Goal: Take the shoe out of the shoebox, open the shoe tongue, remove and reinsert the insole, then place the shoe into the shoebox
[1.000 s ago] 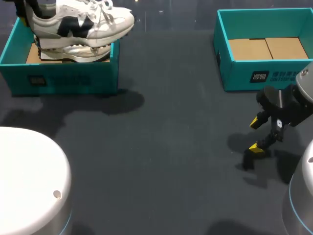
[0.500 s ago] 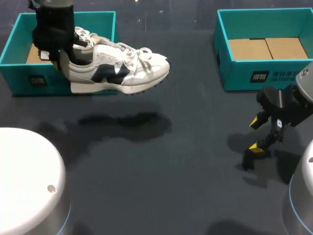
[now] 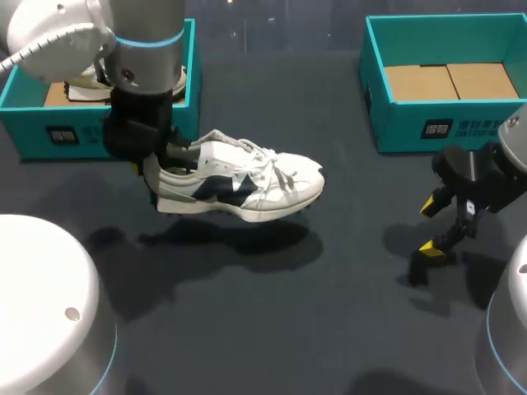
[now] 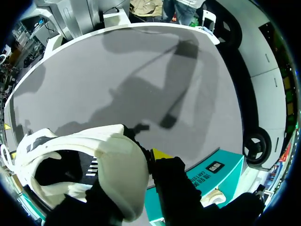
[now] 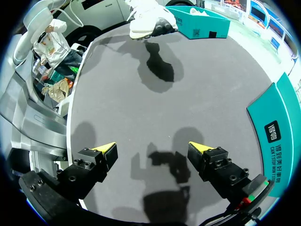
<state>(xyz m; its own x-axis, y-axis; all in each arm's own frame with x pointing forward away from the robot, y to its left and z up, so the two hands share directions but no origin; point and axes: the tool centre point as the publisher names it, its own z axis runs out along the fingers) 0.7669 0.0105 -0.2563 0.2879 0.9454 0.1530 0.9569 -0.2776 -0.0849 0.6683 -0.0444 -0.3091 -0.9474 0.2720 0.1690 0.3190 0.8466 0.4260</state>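
Observation:
A white sneaker with dark side marks (image 3: 239, 188) hangs just above the dark table, toe pointing right, in front of the left teal shoebox (image 3: 49, 136). My left gripper (image 3: 155, 177) is shut on its heel from above. In the left wrist view the heel collar (image 4: 94, 160) fills the space between the fingers, one yellow tip (image 4: 160, 154) pressing its outer side. My right gripper (image 3: 434, 226) stands open over the table at the right, nothing between its fingers (image 5: 153, 155). From the right wrist view, the sneaker (image 5: 148, 21) shows far ahead.
A second white shoe (image 3: 90, 78) lies in the left shoebox. The right teal box (image 3: 436, 123) holds only brown cardboard and stands just behind my right gripper. My arms' white bases (image 3: 41, 304) take up the front corners.
My left arm has lifted the sneaker out of the left shoebox and carried it forward, right and down towards the table's middle. The right arm has not moved.

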